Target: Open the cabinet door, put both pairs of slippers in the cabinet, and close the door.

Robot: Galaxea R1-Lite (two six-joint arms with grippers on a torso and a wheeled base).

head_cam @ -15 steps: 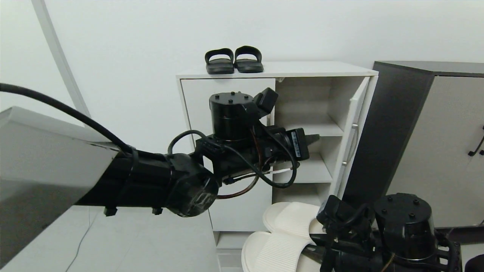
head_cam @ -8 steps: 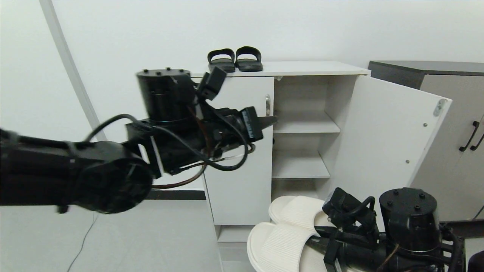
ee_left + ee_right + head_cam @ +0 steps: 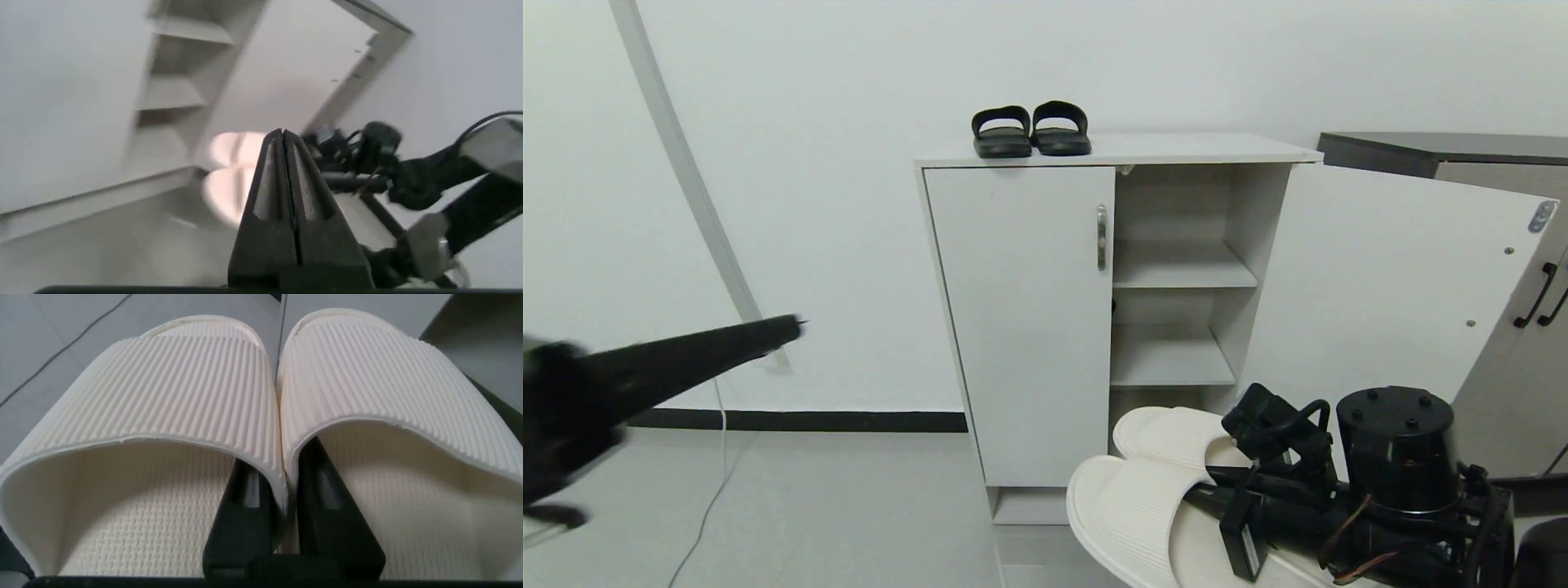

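Low at the near right, I see my right gripper [image 3: 283,490], its jaws pinching the inner straps of the white slippers [image 3: 1143,498] together, just before the cabinet [image 3: 1021,327], whose right door [image 3: 1380,278] stands open. Black slippers [image 3: 1031,131] sit on its top. Far left, my left gripper [image 3: 286,188] has its jaws pressed together.

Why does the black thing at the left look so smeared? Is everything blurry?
Head view: the left arm is streaked, while the cabinet and black slippers are crisp. Left wrist view: the left gripper is sharp, the background smeared. Right wrist view: the white slippers show clear ribs.
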